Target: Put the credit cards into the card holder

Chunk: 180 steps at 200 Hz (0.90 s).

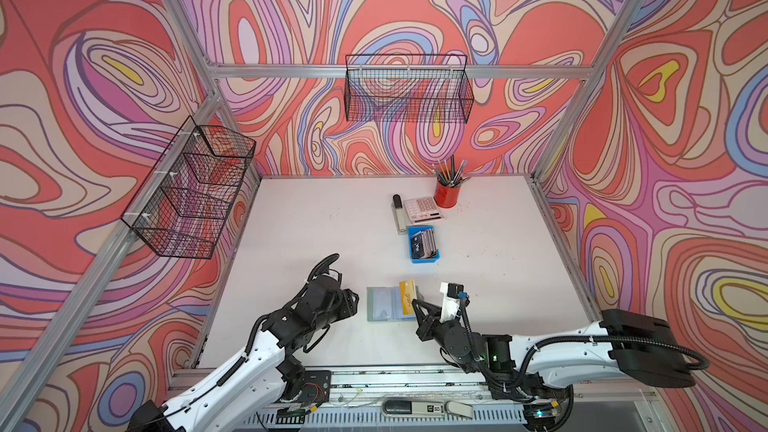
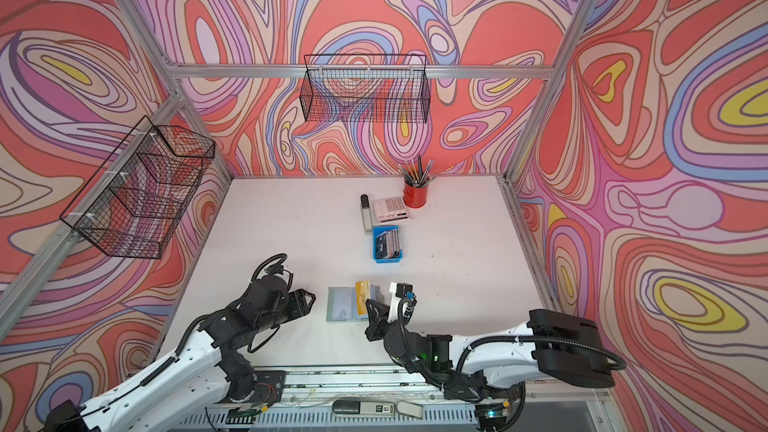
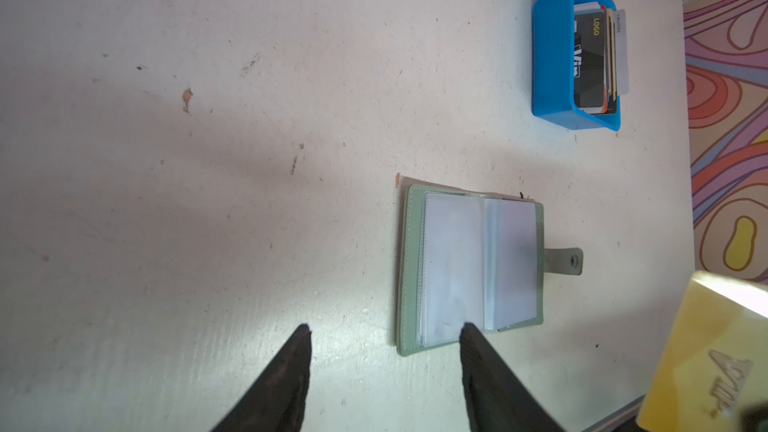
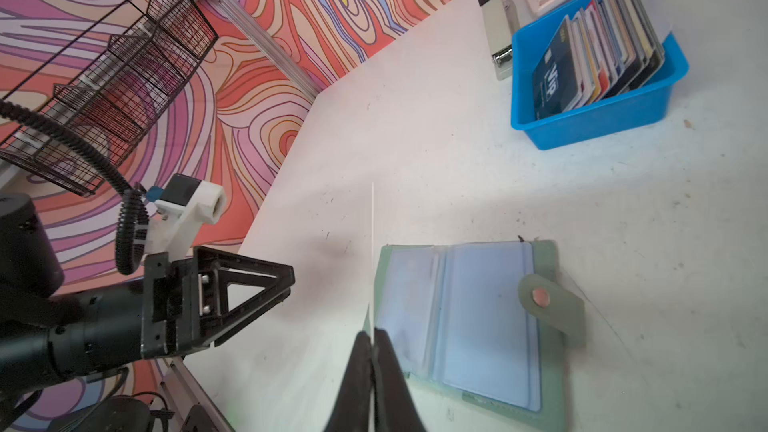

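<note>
The sage-green card holder lies open and flat on the white table, its clear sleeves up and its snap tab out to one side. My right gripper is shut on a yellow-gold credit card, held on edge over the holder's right page; in the right wrist view that held card shows as a thin white line. The left gripper is open just left of the holder, one fingertip at its near edge. More credit cards stand in a blue tray.
Behind the blue tray lie a stapler and a pink calculator, with a red pencil cup beyond. Wire baskets hang on the left wall and back wall.
</note>
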{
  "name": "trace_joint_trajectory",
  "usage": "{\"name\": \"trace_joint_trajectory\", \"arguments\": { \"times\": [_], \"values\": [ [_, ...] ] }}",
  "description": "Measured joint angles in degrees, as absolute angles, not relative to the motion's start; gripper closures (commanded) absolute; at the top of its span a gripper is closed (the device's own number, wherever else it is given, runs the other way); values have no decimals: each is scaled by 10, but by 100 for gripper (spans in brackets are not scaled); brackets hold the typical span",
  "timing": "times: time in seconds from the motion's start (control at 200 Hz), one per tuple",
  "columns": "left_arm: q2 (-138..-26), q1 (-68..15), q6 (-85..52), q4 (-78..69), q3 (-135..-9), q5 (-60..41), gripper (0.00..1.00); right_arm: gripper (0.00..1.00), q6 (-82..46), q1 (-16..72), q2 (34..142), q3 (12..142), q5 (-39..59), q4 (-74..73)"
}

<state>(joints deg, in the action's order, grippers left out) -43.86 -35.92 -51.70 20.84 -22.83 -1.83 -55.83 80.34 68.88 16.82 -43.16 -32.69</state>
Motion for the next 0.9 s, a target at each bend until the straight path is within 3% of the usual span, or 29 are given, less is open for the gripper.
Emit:
{"name": "trace_joint_trajectory", "arguments": {
  "times": [0.25, 0.901],
  "values": [
    [-490, -359, -539, 172, -218, -64, 42, 100, -571, 803, 722, 128, -430, -421],
    [-567, -360, -570, 61, -186, -127, 44, 100, -603, 803, 848, 147, -374, -489]
  ]
}}
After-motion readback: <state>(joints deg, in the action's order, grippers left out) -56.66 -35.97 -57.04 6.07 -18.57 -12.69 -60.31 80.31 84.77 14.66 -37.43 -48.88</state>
